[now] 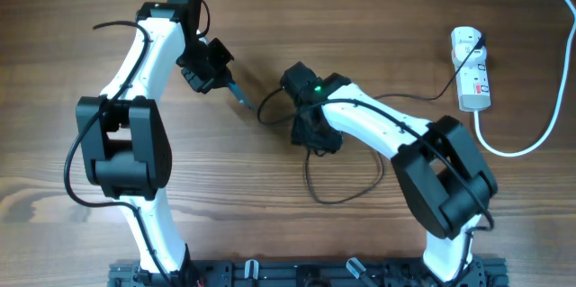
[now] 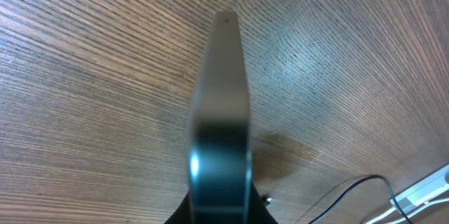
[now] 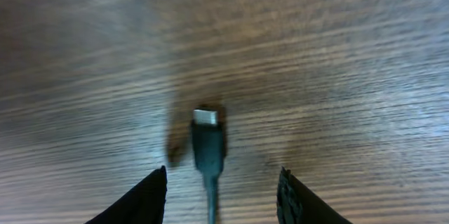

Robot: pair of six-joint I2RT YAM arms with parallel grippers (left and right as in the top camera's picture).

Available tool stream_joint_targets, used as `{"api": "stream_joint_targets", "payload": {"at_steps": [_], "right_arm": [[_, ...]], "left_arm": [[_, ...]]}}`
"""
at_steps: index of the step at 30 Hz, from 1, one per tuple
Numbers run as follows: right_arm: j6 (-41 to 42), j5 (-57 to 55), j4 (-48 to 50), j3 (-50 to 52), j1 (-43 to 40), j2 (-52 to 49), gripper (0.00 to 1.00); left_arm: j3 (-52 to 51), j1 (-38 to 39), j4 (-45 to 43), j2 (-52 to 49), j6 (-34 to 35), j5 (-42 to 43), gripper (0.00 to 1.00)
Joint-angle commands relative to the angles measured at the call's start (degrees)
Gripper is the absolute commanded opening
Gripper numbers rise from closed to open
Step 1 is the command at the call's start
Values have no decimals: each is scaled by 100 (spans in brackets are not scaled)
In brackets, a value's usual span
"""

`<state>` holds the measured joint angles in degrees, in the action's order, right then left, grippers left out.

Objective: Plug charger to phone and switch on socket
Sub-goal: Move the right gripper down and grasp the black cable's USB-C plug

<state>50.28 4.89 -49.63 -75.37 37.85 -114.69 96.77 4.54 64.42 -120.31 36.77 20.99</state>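
Note:
My left gripper (image 1: pixel 214 69) is shut on the phone (image 1: pixel 238 94) and holds it edge-on above the table. In the left wrist view the phone (image 2: pixel 221 97) shows only as a thin grey edge rising from the jaws. The charger is a thin black cable (image 1: pixel 342 199) looping under my right arm. Its connector tip (image 3: pixel 207 120) points away between the open fingers of my right gripper (image 3: pixel 221 182), touching neither finger. The right gripper (image 1: pixel 310 132) is just right of the phone. The white socket (image 1: pixel 472 69) lies at the far right, apart from both grippers.
A thicker white lead (image 1: pixel 540 134) curves from the socket toward the table's right edge. The black cable (image 1: pixel 423 98) runs from the socket to the right arm. Bare wooden table (image 1: pixel 54 71) lies left and front.

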Motion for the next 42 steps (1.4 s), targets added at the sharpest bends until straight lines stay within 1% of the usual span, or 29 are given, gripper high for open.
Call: {"api": "stream_joint_targets", "payload": {"at_steps": [1, 4, 5, 7, 9, 14, 17, 26, 31, 36, 42], "right_arm": [[74, 125, -4, 31, 24, -98, 51], [81, 122, -55, 31, 24, -105, 50], [94, 122, -50, 44, 24, -109, 46], [98, 120, -4, 98, 24, -116, 43], [111, 129, 98, 190, 24, -125, 36], [234, 120, 254, 341, 24, -125, 33], [238, 122, 262, 341, 24, -125, 24], [223, 166, 223, 341, 24, -125, 27], [221, 164, 229, 343, 24, -125, 25], [221, 162, 232, 343, 24, -125, 17], [221, 162, 247, 343, 24, -125, 16]], "left_arm": [[107, 11, -13, 203, -22, 15, 4], [107, 11, -13, 203, -11, 15, 4], [107, 11, -13, 203, 22, 17, 4], [107, 11, -11, 203, 125, 15, 4], [107, 11, -15, 203, 170, 20, 4], [107, 11, -15, 203, 168, 17, 4], [107, 11, -15, 203, 168, 17, 4], [107, 11, -15, 203, 168, 17, 4], [107, 11, -13, 203, 168, 17, 4], [107, 11, -13, 203, 168, 20, 4], [107, 11, -13, 203, 168, 20, 4]]}}
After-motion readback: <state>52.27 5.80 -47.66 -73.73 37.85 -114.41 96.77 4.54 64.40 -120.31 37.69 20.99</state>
